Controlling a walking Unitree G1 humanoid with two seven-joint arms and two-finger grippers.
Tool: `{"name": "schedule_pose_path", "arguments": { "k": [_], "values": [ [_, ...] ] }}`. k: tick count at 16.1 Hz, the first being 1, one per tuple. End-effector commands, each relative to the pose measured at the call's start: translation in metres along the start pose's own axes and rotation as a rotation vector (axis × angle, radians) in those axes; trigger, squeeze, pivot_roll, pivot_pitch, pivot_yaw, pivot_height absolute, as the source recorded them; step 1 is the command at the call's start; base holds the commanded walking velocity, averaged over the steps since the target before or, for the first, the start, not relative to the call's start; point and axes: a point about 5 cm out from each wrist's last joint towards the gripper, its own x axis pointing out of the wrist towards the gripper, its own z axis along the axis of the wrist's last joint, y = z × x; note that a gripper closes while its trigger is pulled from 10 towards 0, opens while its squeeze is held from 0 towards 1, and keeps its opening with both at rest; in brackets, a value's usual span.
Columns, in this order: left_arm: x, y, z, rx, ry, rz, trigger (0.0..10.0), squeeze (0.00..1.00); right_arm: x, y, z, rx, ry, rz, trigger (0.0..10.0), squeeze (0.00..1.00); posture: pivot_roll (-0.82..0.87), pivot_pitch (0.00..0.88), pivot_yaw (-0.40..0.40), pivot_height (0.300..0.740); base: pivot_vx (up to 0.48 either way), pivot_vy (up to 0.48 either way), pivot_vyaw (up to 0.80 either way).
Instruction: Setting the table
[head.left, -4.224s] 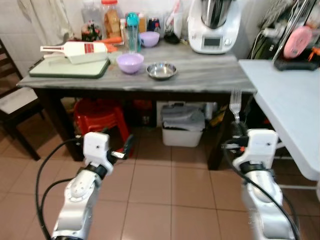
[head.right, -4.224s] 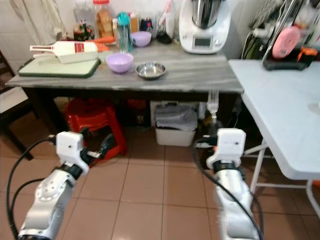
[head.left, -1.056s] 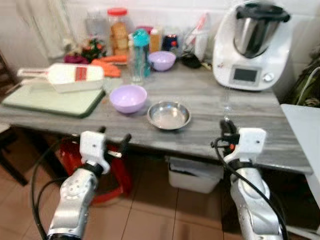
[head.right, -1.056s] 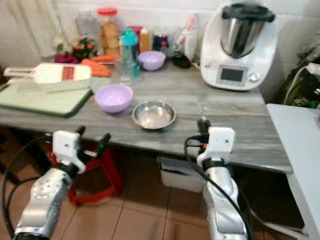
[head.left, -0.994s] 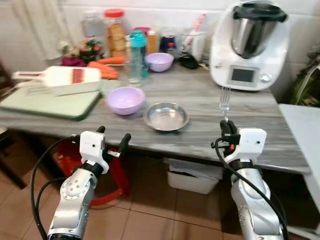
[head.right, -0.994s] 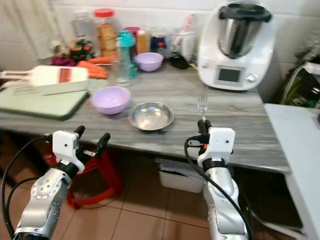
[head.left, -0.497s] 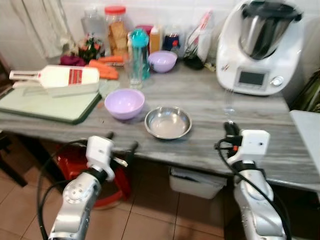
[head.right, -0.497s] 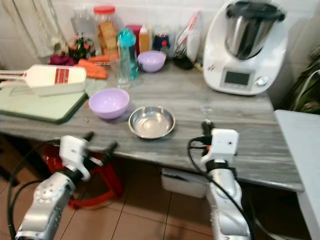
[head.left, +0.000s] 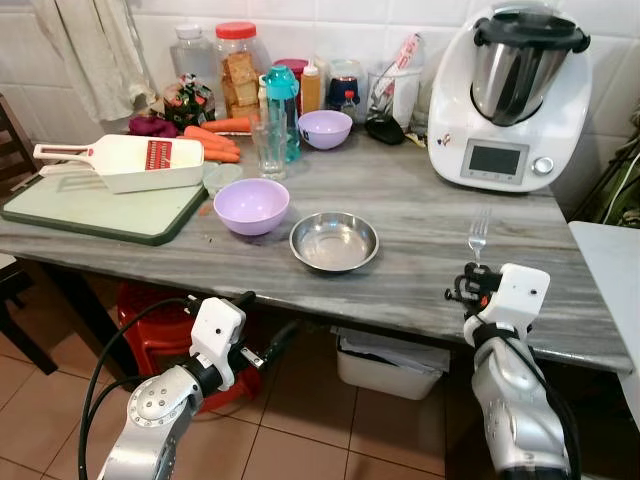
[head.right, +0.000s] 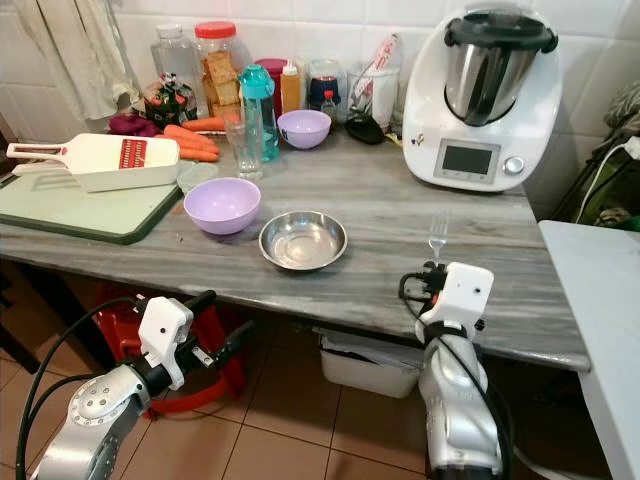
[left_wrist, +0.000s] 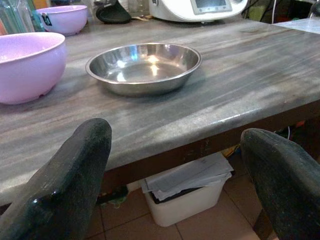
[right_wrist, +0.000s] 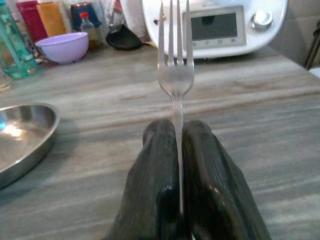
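Right of the steel dish (head.left: 334, 241), over the front part of the grey table (head.left: 420, 215), my right gripper (right_wrist: 178, 142) has its two black fingers pressed tight together on the handle of a fork (head.left: 478, 236). I hold the fork about level, tines forward (from my wrist camera they stand in front of the white kitchen machine's display). That white kitchen machine (head.left: 517, 94) stands at the back of the table, behind and to the right of the steel dish.

My left gripper (head.left: 262, 338) is just in front of the table's front edge, in front of the steel dish and slightly to its left, with its fingers (left_wrist: 65, 170) spread wide and nothing between them. Through that gap my left wrist camera looks across the table edge at the dish and at the lilac bowl (head.left: 251, 205) just to the dish's left, the two close but apart.

Further left of the dish lies a green cutting board (head.left: 100, 207) with a white slicer (head.left: 130, 161) on it. Behind the dish, along the wall, stand a teal bottle (head.left: 281, 95), a second lilac bowl (head.left: 325, 128) and several jars. Under the table, below the dish, a white bin (head.right: 366, 364) rests on the tiled floor.
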Motion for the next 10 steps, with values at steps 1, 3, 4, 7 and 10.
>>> {"name": "schedule_pose_path", "arguments": {
  "k": [1, 3, 4, 7, 10],
  "values": [
    [-0.001, 0.0, 0.004, 0.025, -0.009, -0.012, 10.0, 0.0, 0.005, -0.001, 0.0, 0.02, 0.02, -0.018, 10.0, 0.0, 0.05, 0.0, 0.01, 0.74, 0.0, 0.0, 0.0],
    [-0.002, -0.001, 0.005, 0.026, -0.006, -0.024, 10.0, 0.0, 0.014, 0.0, 0.0, 0.048, 0.06, -0.029, 10.0, 0.0, 0.05, 0.0, 0.01, 0.74, 0.0, 0.0, 0.0],
    [-0.002, -0.002, 0.005, 0.029, -0.004, -0.034, 10.0, 0.0, 0.019, 0.003, -0.001, 0.056, 0.085, -0.024, 10.0, 0.0, 0.06, 0.0, 0.012, 0.74, 0.0, 0.0, 0.0],
    [0.0, -0.01, 0.007, 0.037, -0.009, -0.073, 10.0, 0.0, 0.031, 0.012, -0.001, 0.088, 0.121, -0.018, 10.0, 0.0, 0.06, 0.0, 0.017, 0.74, 0.0, 0.0, 0.0],
    [-0.001, -0.018, 0.006, 0.053, -0.003, -0.127, 10.0, 0.0, 0.043, 0.024, 0.0, 0.146, 0.161, -0.014, 10.0, 0.0, 0.07, 0.0, 0.022, 0.74, 0.0, 0.0, 0.0]
  ]
}}
